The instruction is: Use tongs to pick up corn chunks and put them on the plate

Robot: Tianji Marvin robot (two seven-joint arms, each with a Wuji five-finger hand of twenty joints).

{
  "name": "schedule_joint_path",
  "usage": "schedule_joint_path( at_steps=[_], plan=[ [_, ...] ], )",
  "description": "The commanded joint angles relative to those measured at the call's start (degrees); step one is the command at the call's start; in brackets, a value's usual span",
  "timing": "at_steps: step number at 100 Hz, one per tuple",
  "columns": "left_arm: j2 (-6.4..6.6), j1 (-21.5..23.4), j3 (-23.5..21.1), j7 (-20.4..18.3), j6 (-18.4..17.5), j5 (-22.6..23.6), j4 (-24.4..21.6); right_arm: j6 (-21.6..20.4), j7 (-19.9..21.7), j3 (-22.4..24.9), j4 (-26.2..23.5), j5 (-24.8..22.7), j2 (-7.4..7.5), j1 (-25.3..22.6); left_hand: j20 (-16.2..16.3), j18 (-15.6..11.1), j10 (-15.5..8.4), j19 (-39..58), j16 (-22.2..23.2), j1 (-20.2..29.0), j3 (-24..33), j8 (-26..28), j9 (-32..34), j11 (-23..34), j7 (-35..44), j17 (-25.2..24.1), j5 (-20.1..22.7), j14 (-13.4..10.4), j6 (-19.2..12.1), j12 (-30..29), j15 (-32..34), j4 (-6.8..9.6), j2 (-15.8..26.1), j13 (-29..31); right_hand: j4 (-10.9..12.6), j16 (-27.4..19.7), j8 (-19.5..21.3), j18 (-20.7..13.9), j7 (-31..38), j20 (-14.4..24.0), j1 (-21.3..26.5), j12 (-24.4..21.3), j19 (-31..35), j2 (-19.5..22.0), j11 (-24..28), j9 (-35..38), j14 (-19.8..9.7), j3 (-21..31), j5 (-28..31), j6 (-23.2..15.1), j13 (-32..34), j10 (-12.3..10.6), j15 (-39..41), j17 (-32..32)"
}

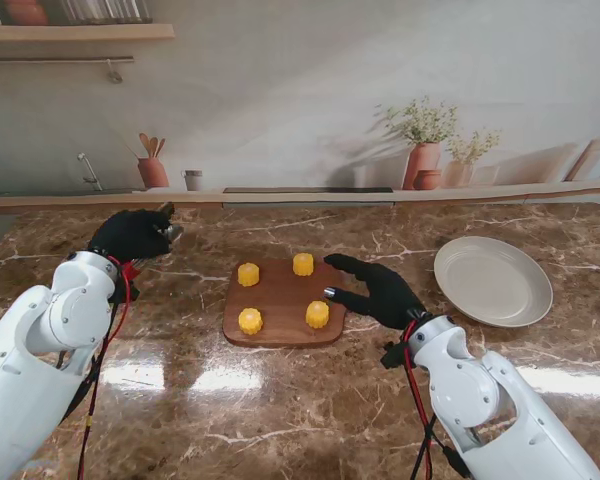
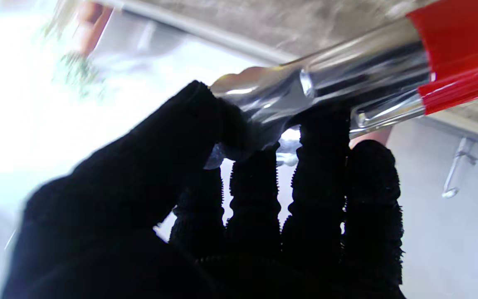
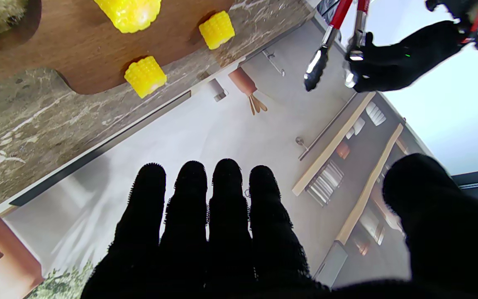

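From the stand view I see the left robot hand (image 1: 132, 235), in a black glove, raised over the far left part of the brown marble tabletop (image 1: 280, 420), well apart from the wooden cutting board (image 1: 280, 305). Its fingers (image 2: 318, 166) are curled around the metal tongs with red handles (image 2: 347, 83); in the left wrist view the thumb presses the shiny steel from one side and the other fingers from the opposite side. In the right wrist view the two steel tips of the tongs stand slightly apart and carry nothing. The right robot hand (image 1: 380, 292) hovers open near the right edge of the cutting board, fingers extended and close together, thumb spread aside, holding nothing. Four yellow corn chunks (image 1: 248, 274) sit upright on the cutting board, two on the far side and two nearer to me; the near right chunk is well below the fingertips of the right robot hand. The round white plate (image 1: 493, 281) rests on the tabletop to the right of the cutting board, with the right robot hand between them.
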Motion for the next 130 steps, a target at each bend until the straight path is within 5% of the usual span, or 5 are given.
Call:
schedule_joint_path(
  at_steps=[1, 41, 87, 130],
  plan=[
    [-1.31, 0.73, 0.04, 2.00, 0.79, -1.88, -4.78, 1.17, -0.53, -0.09, -0.42, 0.02, -0.61, -0.54, 1.04, 0.58, 1.02, 2.92, 1.27, 3.59, 6.50, 3.74, 2.93, 0.89, 3.28, 1.51, 5.54, 2.80, -4.57, 0.59, 3.75, 0.69, 1.98, 3.56, 0.82, 0.85, 0.54, -1.00, 0.63, 1.13, 1.38, 0.94, 1.17, -2.27, 0.19, 0.35, -0.25, -0.57, 0.76, -0.79, 1.54, -0.76, 0.34, 0.33],
    [-5.39, 0.82, 9.20, 12.98, -1.41, -16.66, -12.93, 7.20, -4.97, -0.45, -2.14, 3.63, -2.16, -1.27, 0.19, 0.27, 0.70, 2.00, 0.21, 3.57, 6.62, 4.64, 3.11, 0.47, 2.53, 1.64, 5.77, 2.16, -4.72, -0.11, 2.29, 0.46, 1.90, 3.82, -1.96, 1.07, 5.05, 0.82, 4.76, 0.52, 6.68, 1.72, 2.75, -19.58, 0.79, -1.55, 3.00, 2.01, -3.78, 6.46, 2.32, 3.61, 0.79, 0.96],
    [-10.97, -6.14, 24.48, 22.06, -9.14, -33.10, -7.48, 9.91, -7.25, 1.86, -4.71, 11.01, -3.42, -4.58, -0.24, 0.20, 0.59, 1.18, 0.14, 3.92, 6.37, 5.87, 2.75, 0.43, 2.03, 0.53, 5.75, 2.32, -4.68, -0.15, 1.83, 0.30, 2.34, 2.99, -4.86, -1.19, 7.58, 1.90, -0.08, -1.56, 0.34, -0.95, -3.40, -19.34, -1.87, -17.34, 5.94, 3.95, -18.55, 14.76, -10.09, 8.97, -1.87, -6.17],
    [-12.21, -7.99, 28.88, 19.33, -14.11, -43.35, -4.87, 9.35, -7.70, 1.67, -2.15, 17.39, -4.25, -1.96, 0.38, 0.02, 0.66, 1.08, 0.49, 4.40, 5.17, 6.70, 2.23, 0.43, 1.59, -0.65, 5.44, 2.71, -4.42, 0.14, 1.75, 0.50, 3.00, 2.19, -5.77, -1.74, 4.24, 3.11, -9.23, 0.50, 1.51, -1.99, -6.15, -18.86, -1.16, -23.16, 7.40, 2.23, -17.68, 14.99, -15.18, 9.12, -1.83, -9.76]
  ],
)
